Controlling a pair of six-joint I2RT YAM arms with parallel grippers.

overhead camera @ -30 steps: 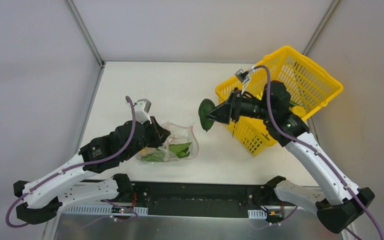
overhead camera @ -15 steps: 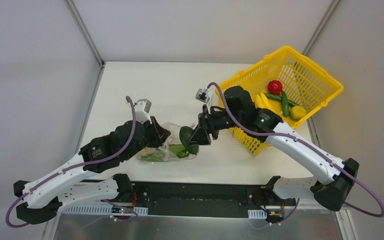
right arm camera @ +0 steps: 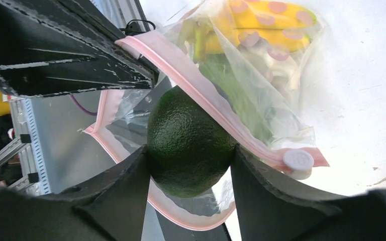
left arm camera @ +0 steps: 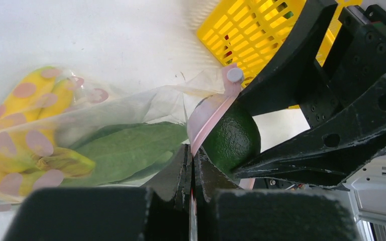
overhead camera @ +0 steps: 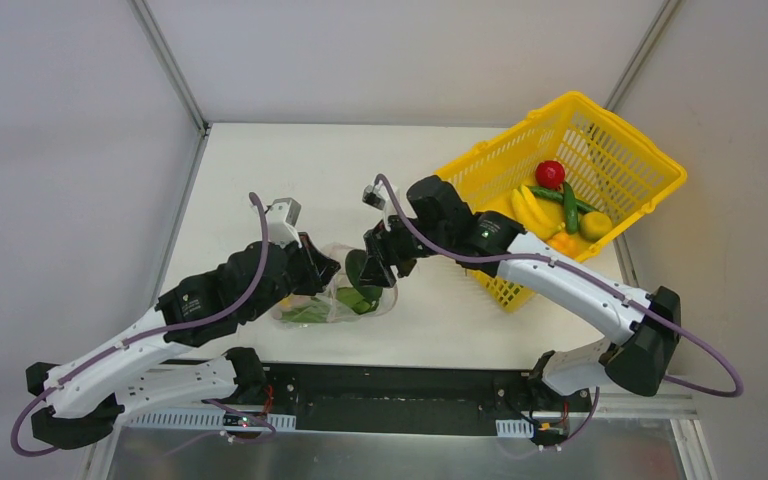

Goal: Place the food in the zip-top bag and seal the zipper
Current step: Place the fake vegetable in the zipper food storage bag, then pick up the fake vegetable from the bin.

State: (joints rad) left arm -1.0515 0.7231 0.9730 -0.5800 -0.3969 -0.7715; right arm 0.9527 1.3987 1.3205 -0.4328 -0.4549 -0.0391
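Note:
My right gripper (right arm camera: 188, 150) is opening around a dark green, pebbly round toy fruit (right arm camera: 188, 143) in the open mouth of the zip-top bag (overhead camera: 345, 300). The fruit sits between the two pink zipper strips (right arm camera: 181, 70), with the white slider (right arm camera: 297, 161) to one side. My left gripper (left arm camera: 192, 160) is shut on the pink zipper strip (left arm camera: 208, 118) and holds the mouth up. Inside the bag lie a green leaf (left arm camera: 125, 150) and a yellow piece (left arm camera: 25, 130). In the top view the right gripper (overhead camera: 365, 268) meets the left gripper (overhead camera: 328, 268) at the bag.
The yellow mesh basket (overhead camera: 620, 160) stands at the right rear. It holds a red tomato (overhead camera: 550, 173), a yellow banana bunch (overhead camera: 528, 207), slim green pods (overhead camera: 569, 207) and a yellow-orange piece (overhead camera: 594, 224). My right arm stretches from the basket side across to the bag.
My right gripper has carried the green fruit left and down from beside the basket to the bag's mouth. My left gripper and the bag have stayed in place.

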